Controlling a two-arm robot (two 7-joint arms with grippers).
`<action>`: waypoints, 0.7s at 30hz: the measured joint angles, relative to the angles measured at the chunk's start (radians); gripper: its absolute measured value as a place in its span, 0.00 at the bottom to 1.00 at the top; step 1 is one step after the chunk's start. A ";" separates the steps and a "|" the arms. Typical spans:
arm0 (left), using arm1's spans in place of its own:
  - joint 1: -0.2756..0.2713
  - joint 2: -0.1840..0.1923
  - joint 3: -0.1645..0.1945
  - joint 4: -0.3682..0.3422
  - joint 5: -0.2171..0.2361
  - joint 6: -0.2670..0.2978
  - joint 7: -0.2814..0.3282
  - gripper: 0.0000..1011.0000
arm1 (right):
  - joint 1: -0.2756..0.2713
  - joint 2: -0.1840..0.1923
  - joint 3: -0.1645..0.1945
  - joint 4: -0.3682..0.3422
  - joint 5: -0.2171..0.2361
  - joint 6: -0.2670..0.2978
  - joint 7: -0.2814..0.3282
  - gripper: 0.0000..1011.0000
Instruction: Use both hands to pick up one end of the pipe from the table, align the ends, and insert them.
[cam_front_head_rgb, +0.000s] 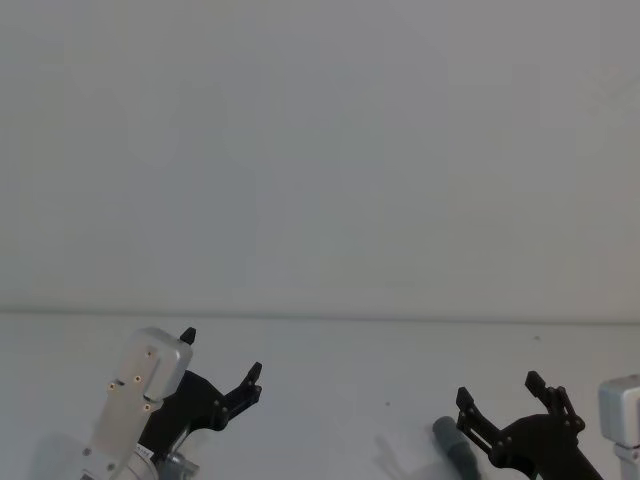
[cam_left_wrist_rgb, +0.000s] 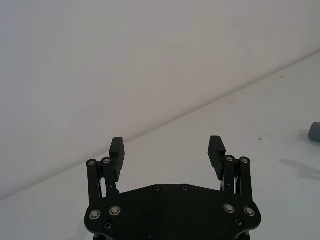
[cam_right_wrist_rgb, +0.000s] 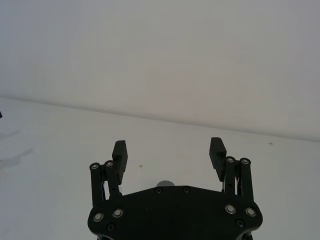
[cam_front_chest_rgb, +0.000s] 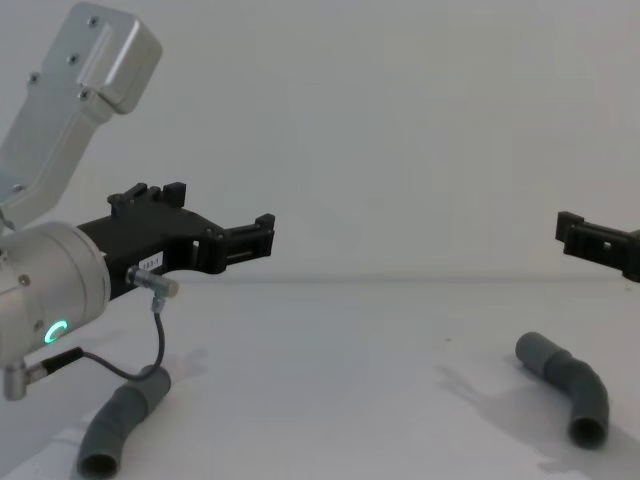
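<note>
Left gripper (cam_front_head_rgb: 222, 353) and right gripper (cam_front_head_rgb: 499, 388) both spread wide, empty (hovering above table (cam_front_chest_rgb: 350, 350)). Risk: left hose piece (cam_front_chest_rgb: 125, 420) or right hose piece (cam_front_chest_rgb: 568, 384) rolls if pinched off-centre.

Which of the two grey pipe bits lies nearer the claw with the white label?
The left pipe, low in the chest view, beneath the left claw and its dangling cable. The right pipe lies across the table, below the right claw.

Bright, even, diffuse light with faint, soft-edged shadows across the matt white table (cam_front_chest_rgb: 340, 420).
</note>
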 joint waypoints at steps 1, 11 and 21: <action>0.000 0.000 0.000 0.000 0.000 0.000 0.000 0.99 | 0.000 0.000 0.000 0.000 0.000 0.000 0.000 0.99; 0.000 0.000 0.000 0.000 0.000 0.000 0.000 0.99 | 0.000 0.000 0.000 0.000 0.000 0.000 0.000 0.99; 0.000 0.000 0.000 0.000 0.000 0.000 0.000 0.99 | 0.000 0.000 0.000 0.000 0.000 0.000 0.000 0.99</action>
